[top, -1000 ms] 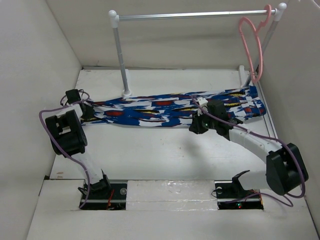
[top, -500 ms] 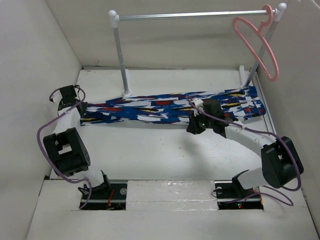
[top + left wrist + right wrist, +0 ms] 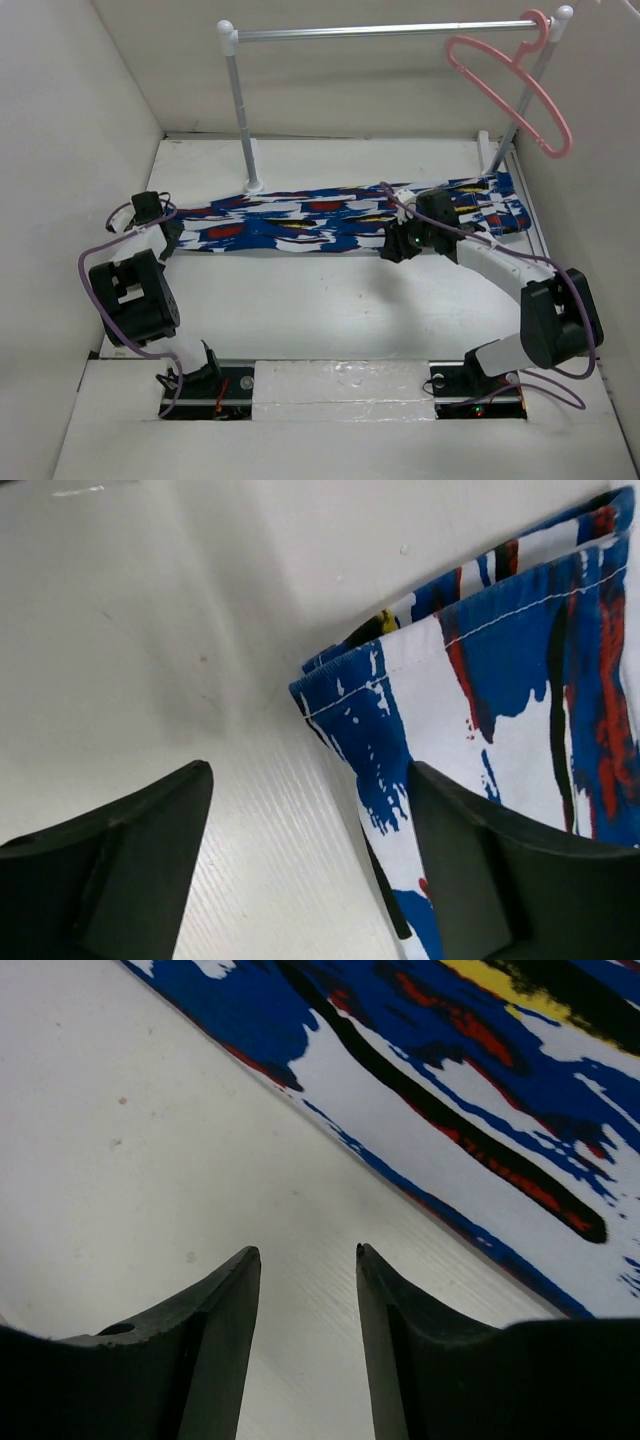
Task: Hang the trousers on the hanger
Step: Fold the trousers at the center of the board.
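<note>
The trousers [image 3: 330,218] lie flat and stretched across the table, blue with white, red, black and yellow print. The pink hanger [image 3: 512,88] hangs by its hook from the right end of the rail, tilted. My left gripper [image 3: 170,232] sits at the trousers' left end. In the left wrist view the left gripper [image 3: 310,770] is open wide, and the trousers' hem corner [image 3: 480,680] lies loose beside its right finger [image 3: 500,880]. My right gripper [image 3: 393,247] is at the trousers' near edge. The right gripper [image 3: 306,1250] is open over bare table, with the trousers [image 3: 450,1090] just beyond the fingertips.
A silver rail [image 3: 380,32] on white posts [image 3: 241,110] spans the back of the table. White walls close in on the left [image 3: 60,150], right and back. Bare table [image 3: 320,300] lies between the trousers and the arm bases.
The left gripper has opened and let go of the trousers' left end, then shifted slightly nearer. The right gripper has opened wider. The hanger has swung on the rail.
</note>
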